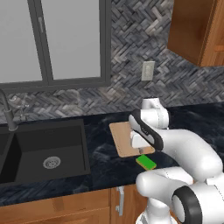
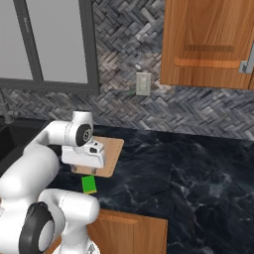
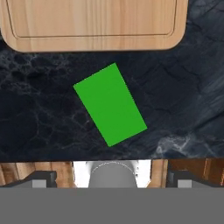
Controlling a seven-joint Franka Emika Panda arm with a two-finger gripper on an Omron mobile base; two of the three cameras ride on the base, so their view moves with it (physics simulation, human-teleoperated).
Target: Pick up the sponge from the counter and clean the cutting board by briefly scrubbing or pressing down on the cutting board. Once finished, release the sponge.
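The sponge [image 3: 110, 104] lies flat on the black marbled worktop [image 3: 183, 109], green face up, turned at a slant. Seen from the hand camera, it sits directly ahead of the jaws, roughly centred between them and untouched by either. The jaws stand wide apart with nothing between them; the gripper [image 1: 139, 141] hangs above the worktop near the board's front edge. Beyond the sponge, farther from the jaws, is the cutting board [image 3: 92, 24], its near edge close to the sponge with a strip of bare stone between them.
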